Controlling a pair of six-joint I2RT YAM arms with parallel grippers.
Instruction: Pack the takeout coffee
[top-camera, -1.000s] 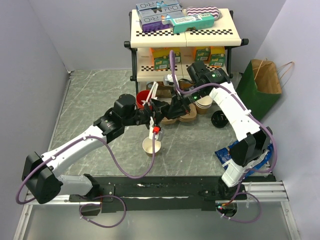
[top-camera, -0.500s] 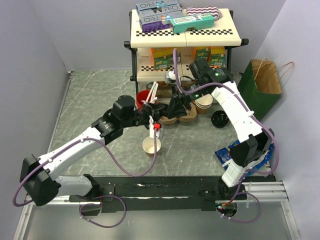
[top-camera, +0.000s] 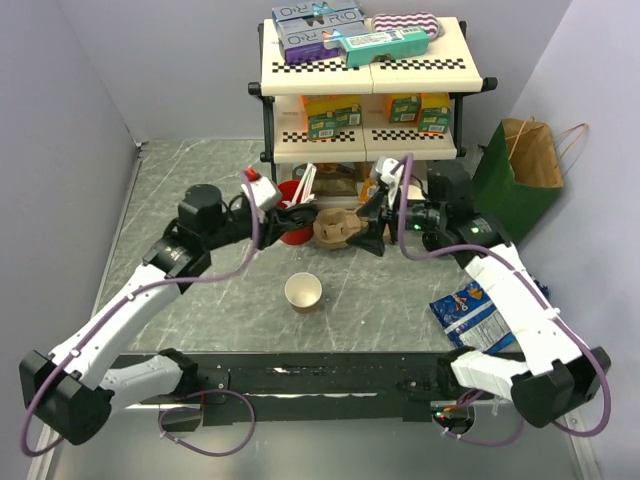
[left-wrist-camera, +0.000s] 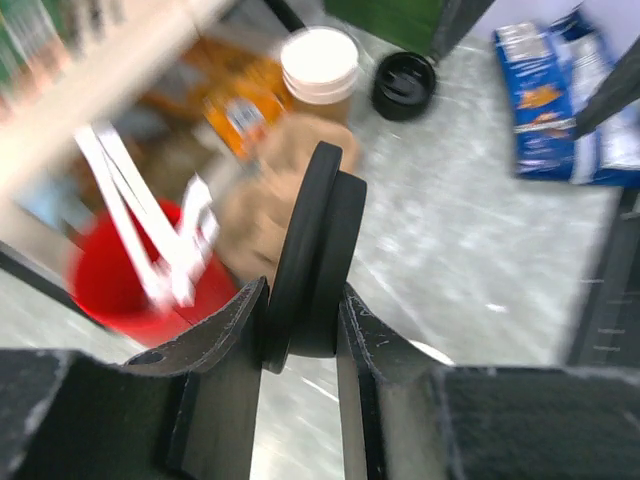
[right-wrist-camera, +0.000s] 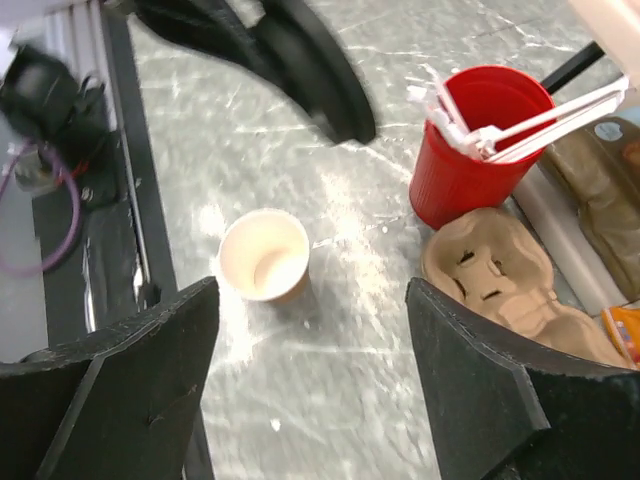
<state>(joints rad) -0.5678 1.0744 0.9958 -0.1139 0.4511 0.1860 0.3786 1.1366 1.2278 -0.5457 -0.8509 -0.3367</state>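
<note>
The left arm runs from its base slantwise up to the red cup (top-camera: 284, 230), and from above its pincer is a dark shape over that cup's rim, so you cannot tell what it holds. The left wrist camera shows it: the left pincer (left-wrist-camera: 303, 290) is clamped narrow on a black lid (left-wrist-camera: 315, 225), held on edge between the two fingers above the red cup and its white stirrers (left-wrist-camera: 150, 215). That same view also catches a second lid (left-wrist-camera: 404, 86) and a stack of pale cups (left-wrist-camera: 320, 65) lying beyond the red cup, a spot the right arm covers in the overhead view.

The paper cup (top-camera: 303, 291) stands upright and uncovered on the bench (top-camera: 200, 180), on the side of the red cup nearer the arm bases and clear of it. The right wrist view looks into its pale, empty inside.

A cardboard carrier (top-camera: 335, 228) lies just right of the red cup.

The right arm bends in from the right, its forearm pointing left at the carrier. The right pincer (right-wrist-camera: 310, 290) stands wide apart with nothing between its fingers.
</note>
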